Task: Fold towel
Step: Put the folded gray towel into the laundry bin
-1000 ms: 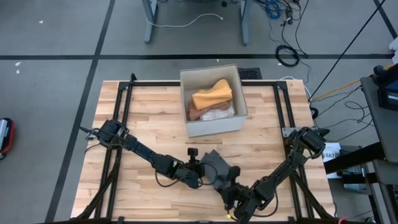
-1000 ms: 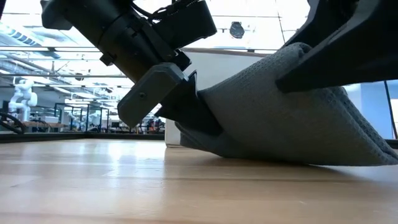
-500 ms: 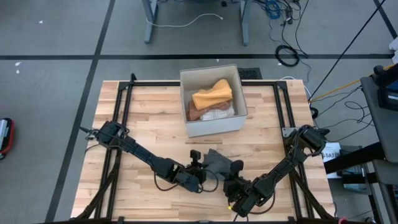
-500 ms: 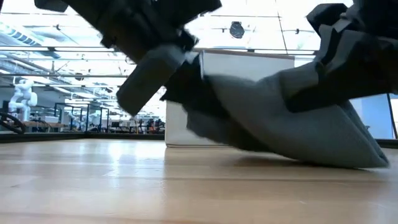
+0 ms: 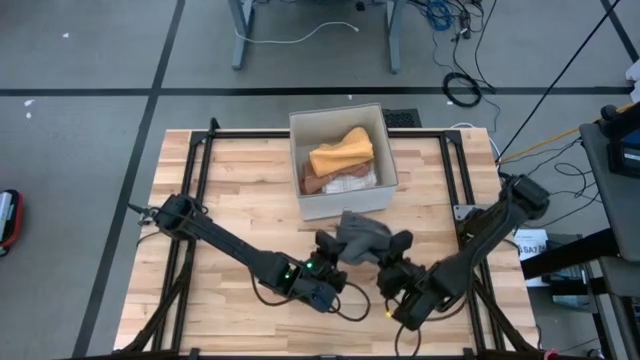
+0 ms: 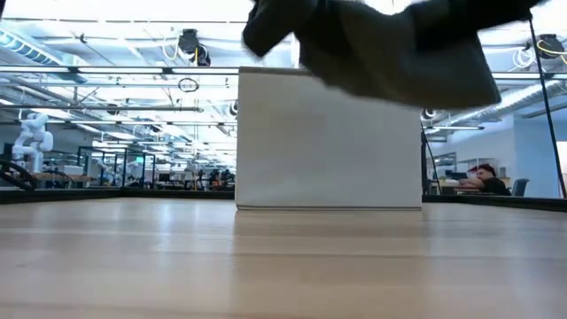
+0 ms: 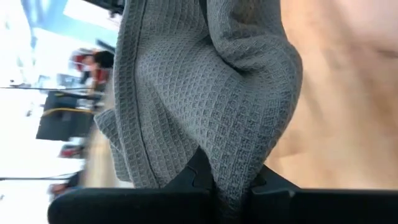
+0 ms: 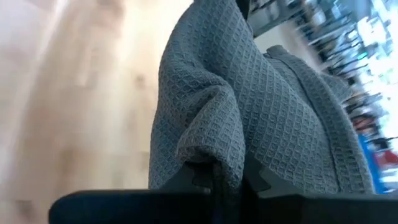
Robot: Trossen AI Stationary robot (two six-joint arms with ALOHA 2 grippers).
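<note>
Left gripper [image 5: 330, 250]: fingers pinched together on one edge of the grey towel [image 5: 362, 238]; the left wrist view shows the waffle cloth running straight into the closed jaws.
Right gripper [image 5: 396, 250]: likewise clamped on the towel's opposite edge; the right wrist view shows a fold of cloth caught between its dark fingers.
Towel: hangs bunched between the two grippers, clear of the wooden table [image 5: 240, 190], just in front of the white bin [image 5: 345, 205]; in the low view its lower edge floats above the boards.
Progress: late, by judgement. The cloth is gripped and raised, sagging but folded in layers. Only putting it into the bin remains.
Bin contents: an orange cloth [image 5: 342, 153] on top, brownish and pale cloths beneath; it stands at mid-table, on the far side.
</note>
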